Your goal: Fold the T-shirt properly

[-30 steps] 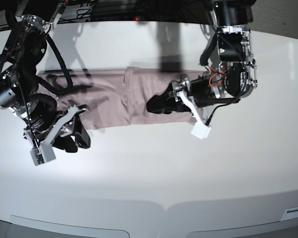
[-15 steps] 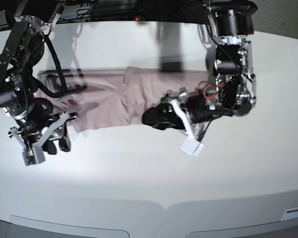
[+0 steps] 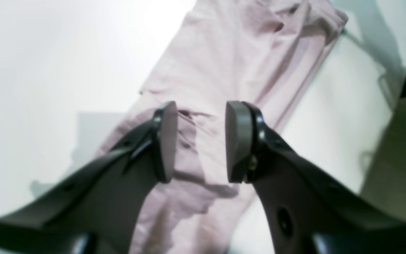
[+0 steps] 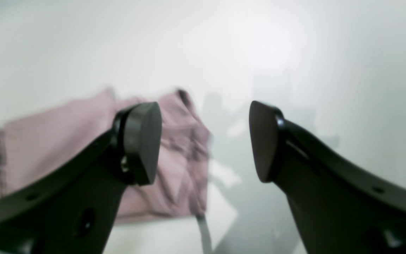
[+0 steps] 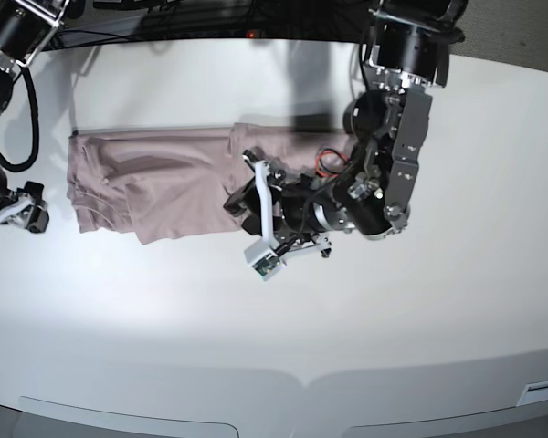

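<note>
The mauve-pink T-shirt (image 5: 164,173) lies as a long folded band across the far half of the white table, creased at its left end. My left gripper (image 5: 240,203) hovers over the band's right-middle part. In the left wrist view its jaws (image 3: 197,141) stand partly apart, with wrinkled T-shirt fabric (image 3: 231,53) beneath and nothing clamped between the pads. My right gripper (image 5: 27,217) sits at the far left edge, just off the T-shirt's left end. In the right wrist view, which is blurred, it (image 4: 204,141) is wide open and empty, with the T-shirt (image 4: 48,141) behind its left finger.
The white table (image 5: 393,319) stretches bare in front of the shirt down to its curved front edge. The left arm's bulky body (image 5: 384,173) covers the shirt's right end. Dark cables and frame parts (image 5: 164,14) line the back edge.
My right gripper has let go, opened wide and pulled back left off the shirt. My left arm has swung left along the shirt, its jaws slightly narrower than a second ago.
</note>
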Tool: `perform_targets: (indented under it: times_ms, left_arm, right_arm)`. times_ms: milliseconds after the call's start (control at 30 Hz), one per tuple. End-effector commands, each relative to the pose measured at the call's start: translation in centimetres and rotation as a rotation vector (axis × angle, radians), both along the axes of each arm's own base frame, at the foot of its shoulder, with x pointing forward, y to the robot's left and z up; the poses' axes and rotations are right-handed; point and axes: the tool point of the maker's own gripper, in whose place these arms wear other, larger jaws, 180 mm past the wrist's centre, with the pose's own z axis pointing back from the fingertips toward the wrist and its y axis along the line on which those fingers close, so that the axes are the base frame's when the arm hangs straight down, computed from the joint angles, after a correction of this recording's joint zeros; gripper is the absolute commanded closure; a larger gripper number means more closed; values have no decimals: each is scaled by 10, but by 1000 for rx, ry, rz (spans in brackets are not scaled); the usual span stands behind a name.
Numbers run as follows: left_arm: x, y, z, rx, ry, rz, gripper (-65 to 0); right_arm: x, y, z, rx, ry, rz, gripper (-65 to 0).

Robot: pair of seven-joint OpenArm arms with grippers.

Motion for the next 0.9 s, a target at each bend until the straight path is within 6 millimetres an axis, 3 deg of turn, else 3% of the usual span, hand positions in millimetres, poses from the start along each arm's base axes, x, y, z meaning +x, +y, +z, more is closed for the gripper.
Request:
perform_targets:
  times_ms: [0,133,267,600,733,867]
  left_arm:
    - [10,-5,17,-29,-55,-3,-215]
    - [10,0,11,9,-48,13,-215]
    - [7,11,1,43,-30,17,-215]
    - [8,56,-25,146,15,90,-215]
    - [-9,70,-45,181,62,96,-215]
    - [-33,69,-63,169,124,106,-215]
  right_arm:
    - [4,-10,7,0,-16,-7,-394]
    - [-15,-28,-37,87,108,-60,-394]
    - [-25,-18,-64,236,147,-56,-394]
    - [-23,10,-78,318,187,21,-394]
    - [-23,29,-87,312,234,85,-394]
    - [-24,49,-97,314,274,144,-394]
